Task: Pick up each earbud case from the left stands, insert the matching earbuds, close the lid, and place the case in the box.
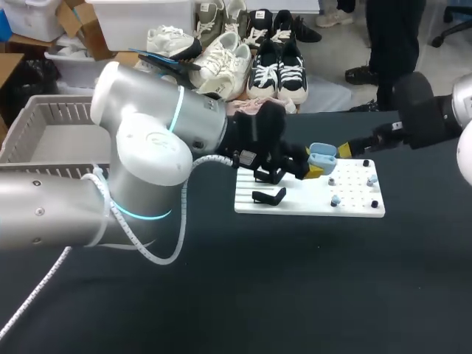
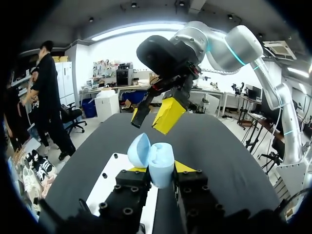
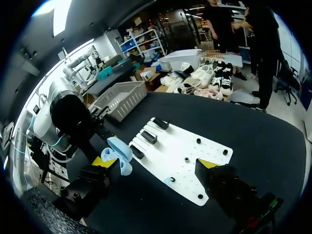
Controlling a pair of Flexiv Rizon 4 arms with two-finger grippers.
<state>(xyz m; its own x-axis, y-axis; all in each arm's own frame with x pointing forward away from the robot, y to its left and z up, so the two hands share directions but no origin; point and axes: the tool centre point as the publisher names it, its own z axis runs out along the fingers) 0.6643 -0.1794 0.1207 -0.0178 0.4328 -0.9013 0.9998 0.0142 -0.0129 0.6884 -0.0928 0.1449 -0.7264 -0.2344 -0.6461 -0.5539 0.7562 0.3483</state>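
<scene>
Count: one pale blue earbud case (image 2: 152, 158), lid swung open; one white board (image 1: 295, 200); three black stands (image 3: 148, 137) in a row at the board's end nearer the box, as seen from the right wrist; a scatter of small black pegs on the board's other end, some holding pale blue earbuds, too small to number surely; one grey box (image 1: 44, 122). All set on a black table (image 1: 295, 287), board near the middle, box off at the far left. Beyond the table's far edge, out of scope.

Left arm (image 1: 147, 140): comes in from the left and stretches across the stands. Left gripper (image 2: 155, 169): closed on the case from two sides, gripping it upright and clear of the stands. Right arm (image 1: 420, 110): enters from the right, low over the table. Right gripper (image 3: 157, 163): fingers spread wide, nothing held, yellow tips just beside the open case, above the earbud end of the board.
</scene>
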